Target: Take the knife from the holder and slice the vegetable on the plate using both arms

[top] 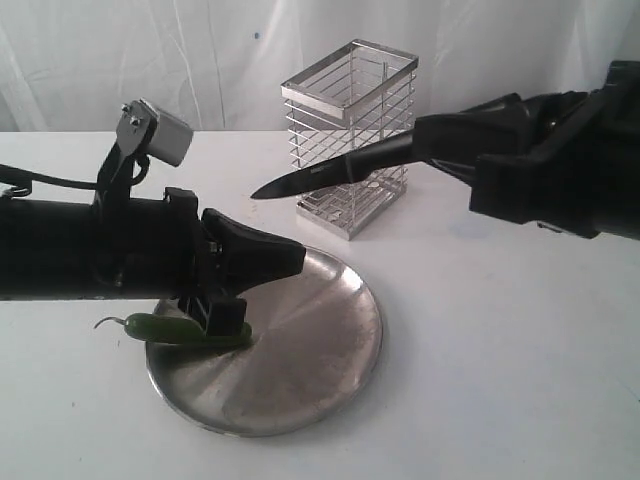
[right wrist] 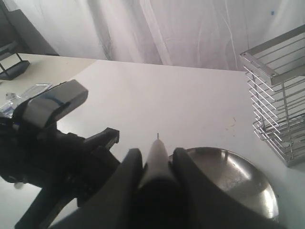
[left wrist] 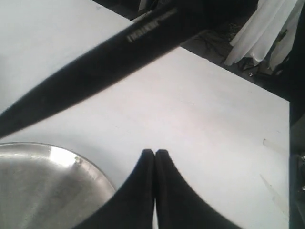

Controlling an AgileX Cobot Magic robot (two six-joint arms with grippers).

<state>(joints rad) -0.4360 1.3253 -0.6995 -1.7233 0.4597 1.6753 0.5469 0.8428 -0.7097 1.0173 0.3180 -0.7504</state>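
Knife out of holder, chili lying unheld at plate rim — slicing not yet begun.

Right gripper clamped on the handle of the knife, blade held roughly level and well above the plate, tip aimed toward the left arm; in the right wrist view, fingers seen snug against both sides of the handle, so closed on the knife. Holder upright behind the plate, apparently without contents. Left gripper with jaws pressed together, nothing between them — wrist view confirms tips touching. Chili lying across the plate's left rim, stem hanging outside, with the left arm well above it, only overlapping it in the exterior view.
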